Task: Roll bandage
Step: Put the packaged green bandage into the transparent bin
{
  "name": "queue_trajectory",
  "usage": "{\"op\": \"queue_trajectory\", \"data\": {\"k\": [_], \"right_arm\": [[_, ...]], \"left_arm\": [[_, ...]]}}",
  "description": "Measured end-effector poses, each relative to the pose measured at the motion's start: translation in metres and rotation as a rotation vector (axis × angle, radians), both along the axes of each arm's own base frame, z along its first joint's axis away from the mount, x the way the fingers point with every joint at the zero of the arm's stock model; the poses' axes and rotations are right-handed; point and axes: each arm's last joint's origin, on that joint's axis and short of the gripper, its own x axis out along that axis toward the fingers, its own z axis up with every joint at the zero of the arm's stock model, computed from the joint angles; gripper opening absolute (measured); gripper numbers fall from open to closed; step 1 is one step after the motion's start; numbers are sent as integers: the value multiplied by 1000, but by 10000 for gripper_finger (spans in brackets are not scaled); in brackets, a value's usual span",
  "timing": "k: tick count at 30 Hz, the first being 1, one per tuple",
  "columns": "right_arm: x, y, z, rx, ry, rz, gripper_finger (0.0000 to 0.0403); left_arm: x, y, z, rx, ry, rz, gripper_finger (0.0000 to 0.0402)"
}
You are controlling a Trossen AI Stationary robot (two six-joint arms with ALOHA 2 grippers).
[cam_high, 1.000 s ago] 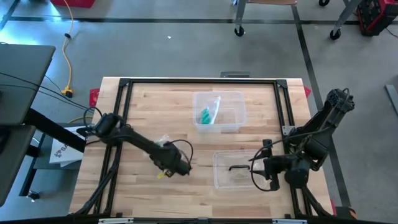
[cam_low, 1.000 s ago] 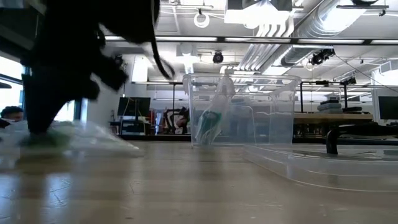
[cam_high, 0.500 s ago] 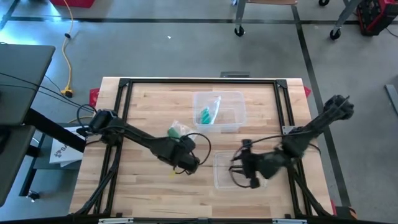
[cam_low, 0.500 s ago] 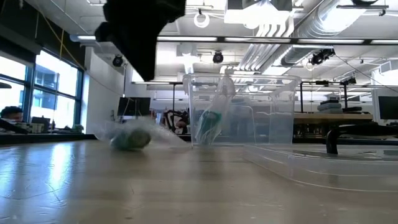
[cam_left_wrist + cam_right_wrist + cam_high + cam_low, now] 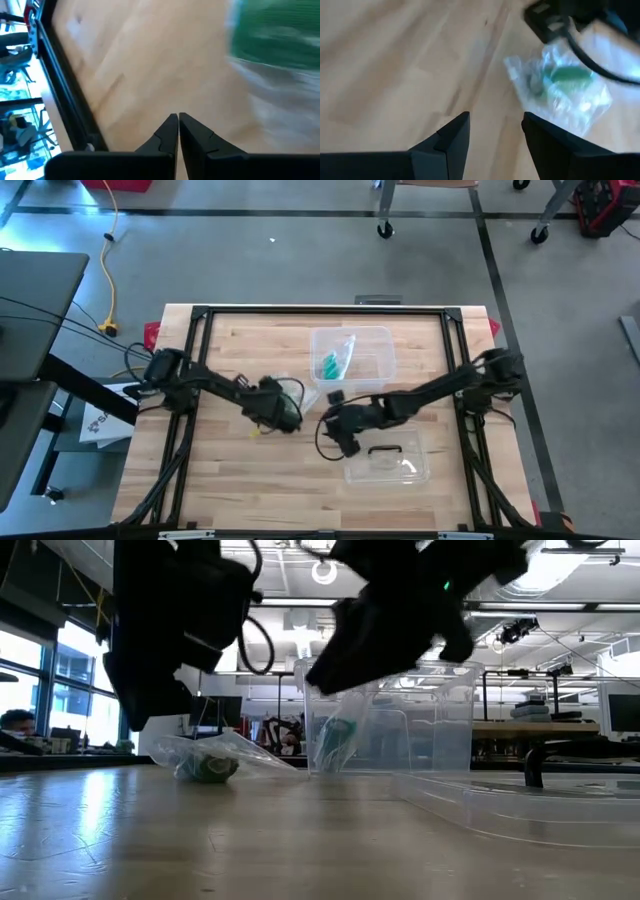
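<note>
While untouched — bagged bandage [image 5: 291, 389] on table [image 5: 220, 480].

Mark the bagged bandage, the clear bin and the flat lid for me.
bagged bandage [image 5: 210, 764]: low view, on the green roll inside the plastic.
clear bin [image 5: 375, 378]: high view, on its right-hand wall.
flat lid [image 5: 390, 470]: high view, on bare clear plastic below its dark handle.

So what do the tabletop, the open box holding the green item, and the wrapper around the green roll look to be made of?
The tabletop looks like pale wood with a smooth, slightly glossy finish: plank seams and grain show. The clear open box seems rigid transparent plastic: the room shows through its walls. The wrapper around the green roll looks like thin, crinkled clear film, probably plastic, with glints on its folds. The roll's own material cannot be told.
</note>
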Motion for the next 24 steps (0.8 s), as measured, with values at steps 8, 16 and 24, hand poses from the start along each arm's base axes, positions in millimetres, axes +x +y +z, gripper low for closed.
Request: {"op": "queue_trajectory", "data": {"k": [8,16,24], "right_arm": [[28,-22,-39,-238,-78,83,177],[31,-48,-41,-194,-46,97,177],[28,-48,-45,-224,-2,182,177]], "left_arm": [[-9,29,-10,-167,-197,-96,1],[-1,23,-20,-390,-410,-167,1],[8,4,-15,-501,-568,-125,0]]}}
